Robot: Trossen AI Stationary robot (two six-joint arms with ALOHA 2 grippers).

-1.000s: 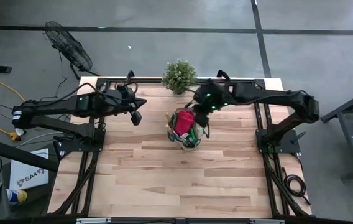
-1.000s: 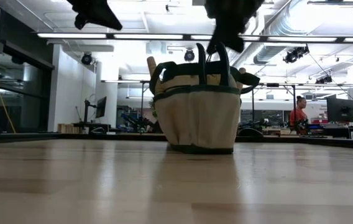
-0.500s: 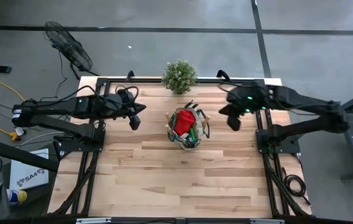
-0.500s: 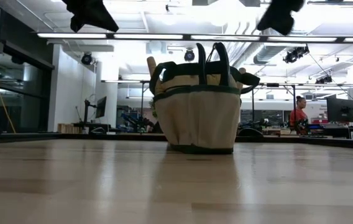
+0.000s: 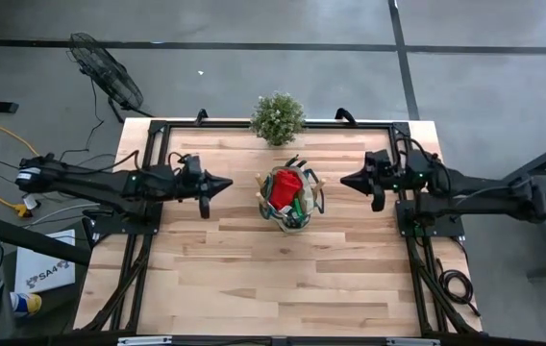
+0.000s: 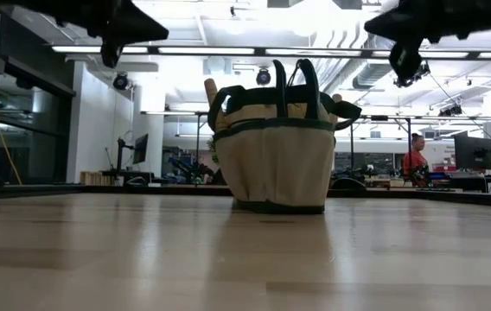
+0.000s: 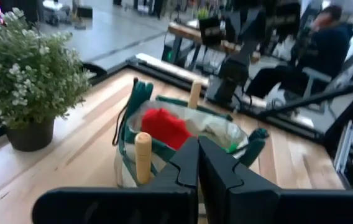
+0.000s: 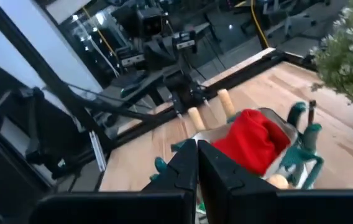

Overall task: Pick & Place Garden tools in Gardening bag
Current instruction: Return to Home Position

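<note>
gardening bag (image 5: 289, 213) mid-table, red glove bundle (image 5: 286, 184) on top. left gripper (image 5: 225, 184) and right gripper (image 5: 345, 180), clenched empty, flank it; packing seems done, arms need only park clear.

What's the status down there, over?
Left gripper, right gripper: jaws shut, empty, either side of bag. Bag upright, red gloves on top. Plant behind, not in the way.

The left arm (image 5: 100, 183) and right arm (image 5: 480, 185) are matte black, with pointed pincers (image 5: 223, 183) (image 5: 346, 180).
</note>
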